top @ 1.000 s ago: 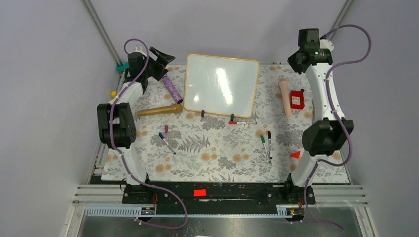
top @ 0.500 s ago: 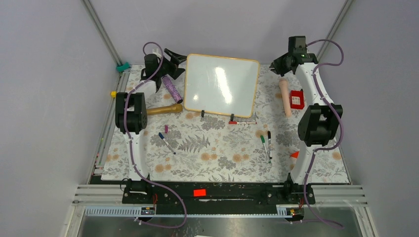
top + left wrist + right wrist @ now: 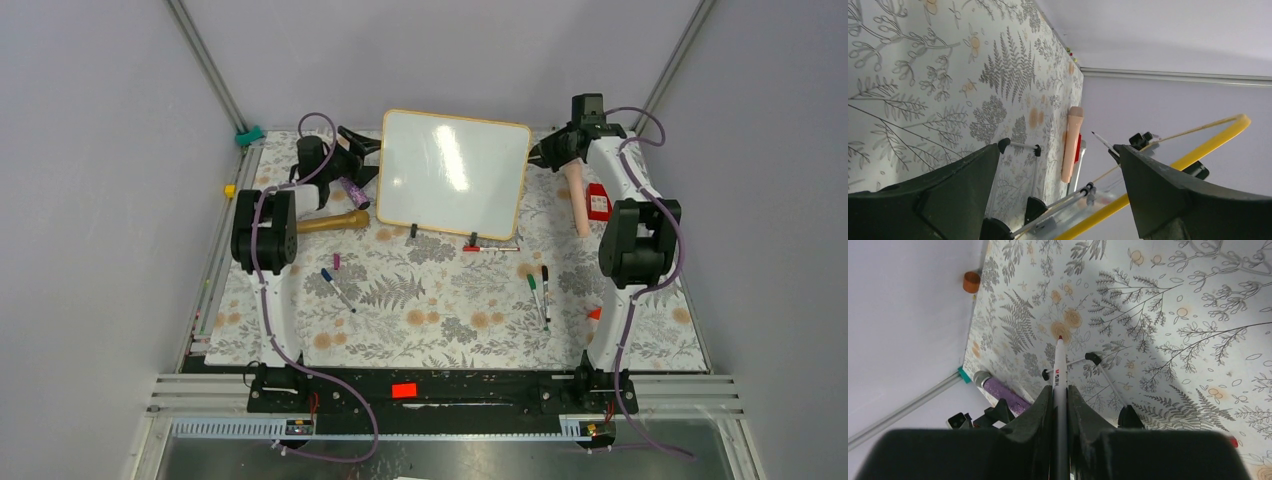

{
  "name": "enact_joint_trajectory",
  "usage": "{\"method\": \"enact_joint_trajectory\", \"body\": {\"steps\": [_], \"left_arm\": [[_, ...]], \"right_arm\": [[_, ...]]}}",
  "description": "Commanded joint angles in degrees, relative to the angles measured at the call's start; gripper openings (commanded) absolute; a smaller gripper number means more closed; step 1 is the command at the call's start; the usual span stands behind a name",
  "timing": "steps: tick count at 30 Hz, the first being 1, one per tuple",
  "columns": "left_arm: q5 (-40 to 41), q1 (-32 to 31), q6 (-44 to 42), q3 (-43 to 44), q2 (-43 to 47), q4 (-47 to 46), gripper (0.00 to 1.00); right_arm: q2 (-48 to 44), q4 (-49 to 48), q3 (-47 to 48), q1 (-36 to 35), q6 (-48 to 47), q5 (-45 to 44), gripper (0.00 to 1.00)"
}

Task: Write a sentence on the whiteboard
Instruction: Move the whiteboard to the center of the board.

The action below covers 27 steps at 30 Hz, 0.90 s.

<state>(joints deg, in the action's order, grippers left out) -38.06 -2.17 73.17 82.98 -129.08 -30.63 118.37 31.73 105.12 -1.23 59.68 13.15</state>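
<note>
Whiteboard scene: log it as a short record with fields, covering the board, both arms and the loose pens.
whiteboard: propped on two black feet, face blank, no lettering visible
left gripper: jaws wide open at the board's left edge, holding nothing
right gripper: jaws shut on a white marker, red tip pointing out, near the board's right edge
loose pens: red pen in front of the board; green pen, black pen, blue pen nearer the arms
</note>
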Motion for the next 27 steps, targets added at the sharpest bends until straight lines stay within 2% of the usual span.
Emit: {"method": "enact_joint_trajectory", "body": {"steps": [1, 16, 21, 27], "left_arm": [[-3.7, -0.4, -0.1, -2.4, 7.5, -6.6, 0.92], [-3.6, -0.8, 1.5, -12.3, 13.5, -11.4, 0.91], [-3.4, -0.9, 1.4, -13.0, 13.9, -11.3, 0.9], [-3.6, -1.2, 0.3, -10.9, 13.4, -8.9, 0.9]], "right_arm": [[0.6, -1.7, 0.3, -0.8, 1.0, 4.4, 0.0], [-0.6, -1.9, -3.3, -1.0, 1.6, 7.7, 0.0], [-1.3, -2.4, -5.5, -1.1, 1.5, 9.3, 0.0], [1.5, -3.0, -4.0, -0.5, 2.1, 16.1, 0.0]]}}
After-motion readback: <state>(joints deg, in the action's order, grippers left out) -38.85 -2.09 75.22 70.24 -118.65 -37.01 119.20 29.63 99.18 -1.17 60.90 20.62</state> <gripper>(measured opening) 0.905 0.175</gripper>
